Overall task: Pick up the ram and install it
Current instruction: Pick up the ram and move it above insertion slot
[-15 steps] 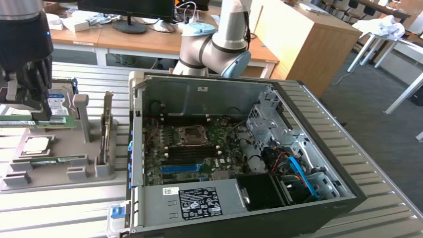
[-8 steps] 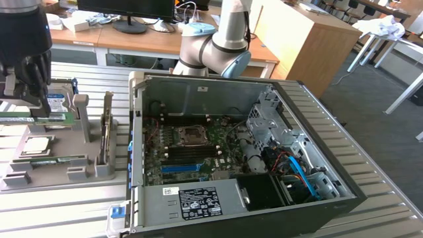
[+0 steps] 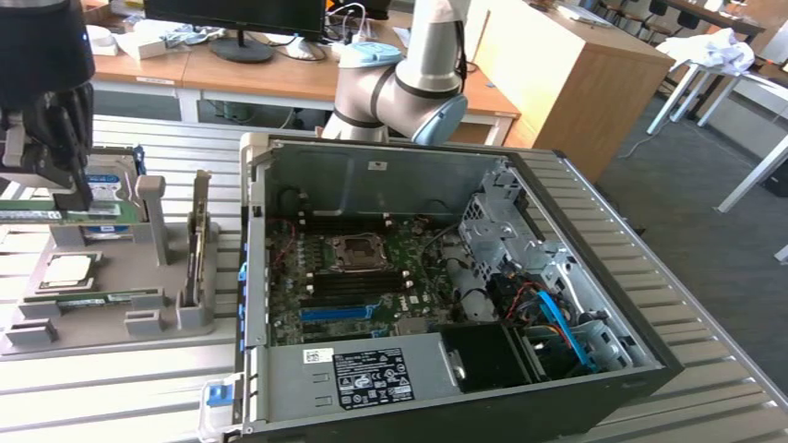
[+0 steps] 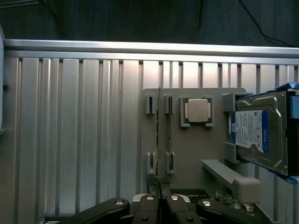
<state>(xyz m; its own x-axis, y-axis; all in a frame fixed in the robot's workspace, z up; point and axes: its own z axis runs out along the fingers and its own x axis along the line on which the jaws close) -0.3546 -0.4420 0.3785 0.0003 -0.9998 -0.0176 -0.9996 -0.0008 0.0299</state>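
Observation:
The ram (image 3: 35, 214) is a thin green stick with a white label, held level well above the grey parts tray (image 3: 105, 325) at the exterior view's left. My black gripper (image 3: 70, 205) is shut on it from above. In the wrist view the ram (image 4: 159, 140) appears edge-on as a thin line running away from the closed fingertips of the gripper (image 4: 160, 198), over the tray (image 4: 196, 154). The open computer case (image 3: 615, 305) lies on the table to the exterior view's right, with its motherboard (image 3: 357, 277) exposed.
A second green stick (image 3: 105, 298) (image 4: 169, 135) rests in the tray's slot beside the held one. The tray also carries a square silver processor (image 3: 68, 269) (image 4: 197, 111) and a blue-labelled hard drive (image 3: 109, 194) (image 4: 254, 133). The arm's base (image 3: 407, 88) stands behind the case.

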